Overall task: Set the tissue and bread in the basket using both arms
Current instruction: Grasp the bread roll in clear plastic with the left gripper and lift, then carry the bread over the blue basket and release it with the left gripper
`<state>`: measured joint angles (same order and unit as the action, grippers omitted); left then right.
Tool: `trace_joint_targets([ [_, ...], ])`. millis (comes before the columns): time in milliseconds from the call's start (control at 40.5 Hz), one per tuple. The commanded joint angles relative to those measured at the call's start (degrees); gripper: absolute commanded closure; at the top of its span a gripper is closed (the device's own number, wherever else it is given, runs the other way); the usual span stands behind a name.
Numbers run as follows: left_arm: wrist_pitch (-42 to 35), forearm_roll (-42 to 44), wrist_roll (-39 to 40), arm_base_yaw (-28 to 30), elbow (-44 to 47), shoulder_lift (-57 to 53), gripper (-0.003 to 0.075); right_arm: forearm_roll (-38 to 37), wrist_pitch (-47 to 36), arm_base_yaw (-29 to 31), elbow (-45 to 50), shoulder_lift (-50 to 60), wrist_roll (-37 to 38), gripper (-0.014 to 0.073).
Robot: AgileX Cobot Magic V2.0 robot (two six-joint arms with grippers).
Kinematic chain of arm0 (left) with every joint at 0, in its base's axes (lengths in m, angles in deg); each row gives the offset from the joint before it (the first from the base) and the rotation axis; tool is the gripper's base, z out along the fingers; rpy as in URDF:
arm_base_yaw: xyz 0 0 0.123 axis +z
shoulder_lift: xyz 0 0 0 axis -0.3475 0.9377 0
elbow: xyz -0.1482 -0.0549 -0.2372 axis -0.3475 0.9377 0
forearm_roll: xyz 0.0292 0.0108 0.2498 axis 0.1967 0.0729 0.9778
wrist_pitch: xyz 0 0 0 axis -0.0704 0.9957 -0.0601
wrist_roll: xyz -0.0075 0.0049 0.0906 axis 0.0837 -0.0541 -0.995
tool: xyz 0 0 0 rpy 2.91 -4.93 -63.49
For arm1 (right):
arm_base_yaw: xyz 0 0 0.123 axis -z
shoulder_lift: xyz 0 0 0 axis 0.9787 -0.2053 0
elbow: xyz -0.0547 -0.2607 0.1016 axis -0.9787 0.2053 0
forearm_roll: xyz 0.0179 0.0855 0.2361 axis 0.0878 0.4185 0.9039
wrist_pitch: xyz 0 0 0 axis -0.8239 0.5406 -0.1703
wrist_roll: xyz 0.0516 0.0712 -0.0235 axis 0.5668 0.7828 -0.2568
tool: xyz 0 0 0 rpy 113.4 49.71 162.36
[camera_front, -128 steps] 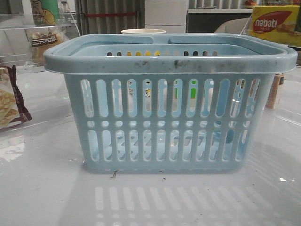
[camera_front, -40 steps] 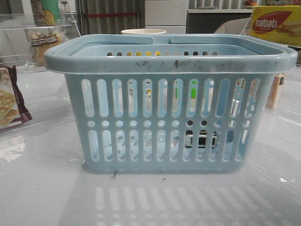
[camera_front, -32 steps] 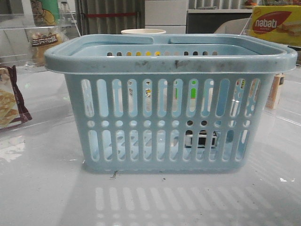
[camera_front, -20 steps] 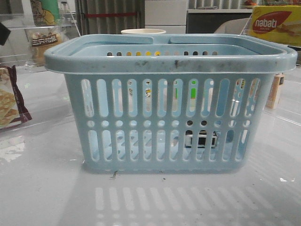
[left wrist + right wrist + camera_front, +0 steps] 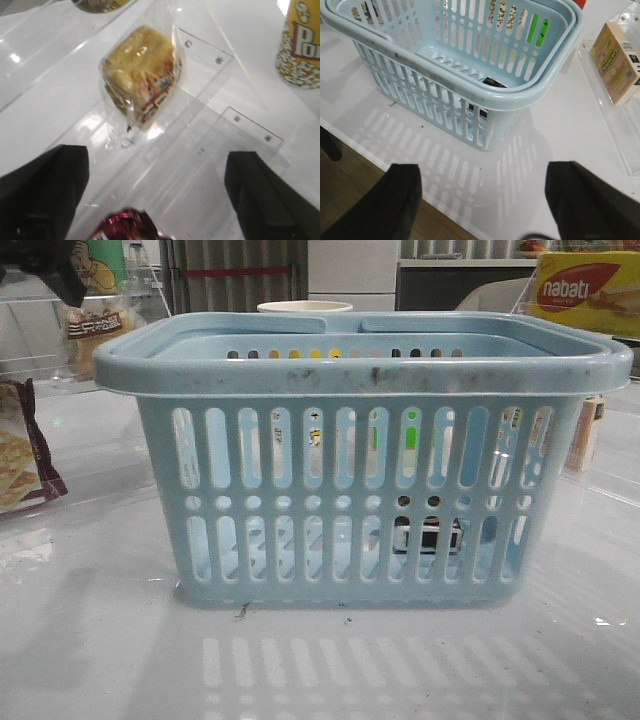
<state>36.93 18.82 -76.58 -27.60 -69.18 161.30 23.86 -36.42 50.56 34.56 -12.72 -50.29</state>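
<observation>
The light-blue basket [image 5: 365,360] stands mid-table; it also shows in the right wrist view [image 5: 470,75]. The tissue [image 5: 430,536], whitish with black markings, lies on the basket floor at the right and shows through the slots; the right wrist view shows a dark edge of it [image 5: 493,81]. The bread [image 5: 142,70], golden-brown in a clear bag, lies on a clear acrylic shelf at the far left [image 5: 95,325]. My left gripper [image 5: 157,200] is open and empty, above and short of the bread; its dark body shows at the top left [image 5: 45,270]. My right gripper [image 5: 485,200] is open and empty, near the table's front edge, apart from the basket.
A maroon-edged cracker packet [image 5: 20,455] lies at the left, just under the left gripper [image 5: 130,225]. A yellow popcorn cup [image 5: 300,45] stands near the bread. A small tan carton [image 5: 620,62] sits right of the basket. A yellow nabati box [image 5: 585,290] is far right.
The tissue now lies in the basket, which was empty 3.2 s ago. In the last half second the left arm has come further into the front view's top left.
</observation>
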Motion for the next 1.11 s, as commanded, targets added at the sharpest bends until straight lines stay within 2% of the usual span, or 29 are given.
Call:
trace_joint_targets([
  [0,-5.46,2.51,0.12,1.14,-6.19,2.11,0.0117,-0.77,-3.76,0.02,-1.48,-0.26,-0.16,-0.0018],
  [198,-8.49,2.68,0.12,1.79,-12.5,9.52,0.0117,-0.77,-3.76,0.02,-1.48,-0.26,-0.16,-0.0018],
  [420,-12.87,2.56,0.12,1.6,-13.19,13.0,0.0131,-0.77,-3.76,0.02,-1.48,-0.26,-0.16,-0.0018],
  [494,-13.89,2.56,0.12,1.6,-13.19,13.22,0.0196,-0.77,-3.76,0.02,-1.48,-0.26,-0.16,-0.0018],
  [716,-14.55,2.56,0.12,1.6,-13.19,13.57,0.0482,-0.77,-3.76,0.02,-1.48,-0.26,-0.16,-0.0018],
  [889,-11.96,2.3,0.12,1.17,-13.19,10.79,0.0629,-0.77,-3.76,0.02,-1.48,-0.26,-0.16,-0.0018],
  [1086,-5.31,2.31,0.12,-1.72,-13.19,2.47,0.0629,-0.77,-3.76,0.02,-1.48,-0.26,-0.16,-0.0018],
])
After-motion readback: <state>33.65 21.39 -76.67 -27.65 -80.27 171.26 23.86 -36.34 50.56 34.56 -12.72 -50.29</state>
